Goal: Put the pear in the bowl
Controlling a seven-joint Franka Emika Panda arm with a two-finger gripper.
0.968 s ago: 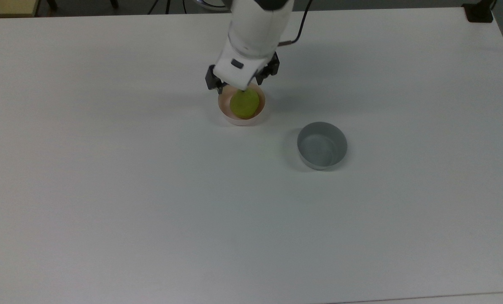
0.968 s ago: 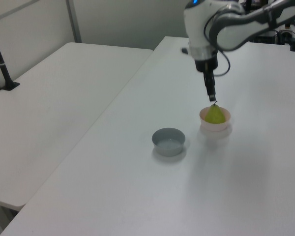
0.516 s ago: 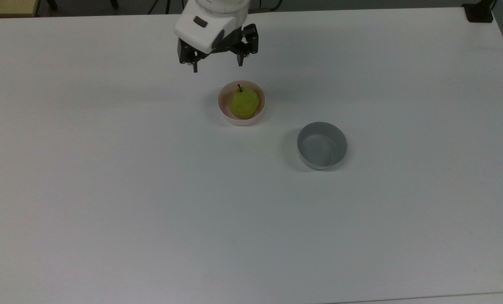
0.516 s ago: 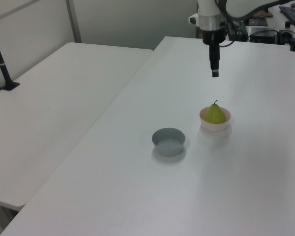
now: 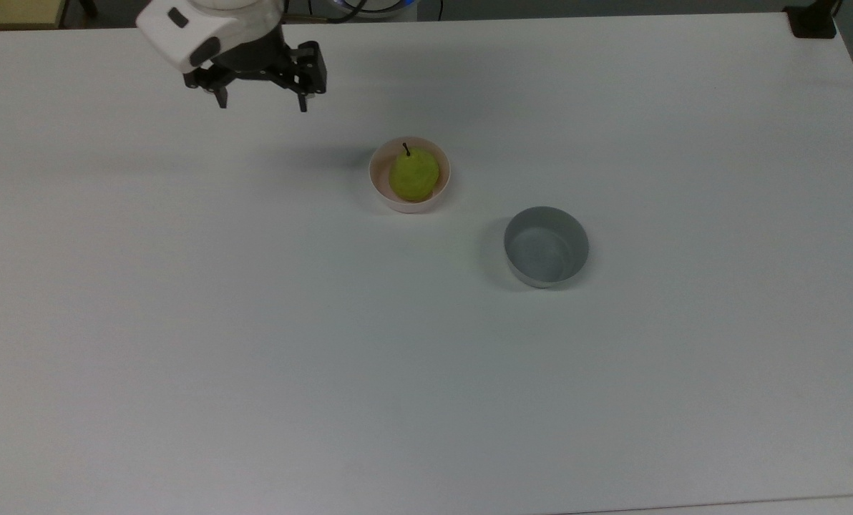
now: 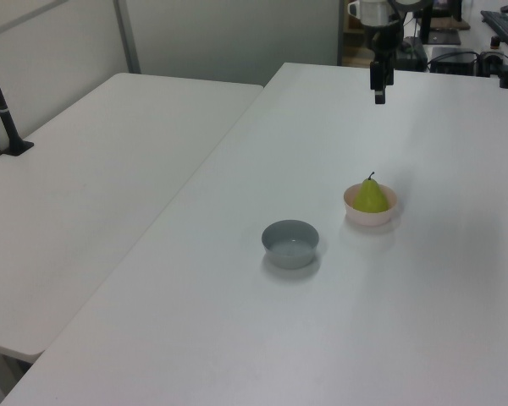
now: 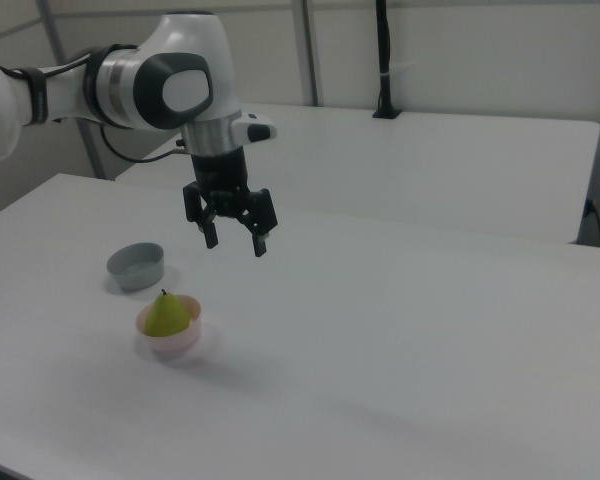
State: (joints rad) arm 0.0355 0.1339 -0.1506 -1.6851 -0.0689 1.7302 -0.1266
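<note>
Pear (image 5: 413, 176), small, yellow-green, dark-stemmed: seated upright inside the round pale pink bowl (image 5: 378, 187), evidently delivered; black two-finger gripper (image 5: 260, 101) raised well clear of that bowl, fingers apart, empty; grey bowl (image 5: 546, 246) near it, unused.

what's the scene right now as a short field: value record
pear: small yellow-green pear with dark stem, upright inside the pink bowl
pink bowl: small round pale pink bowl, on the white table
grey bowl: small round grey bowl, nothing in it, apart from the pink bowl
gripper: black two-finger gripper, open, holding nothing, raised above the table away from both bowls
task state: pear appears placed
</note>
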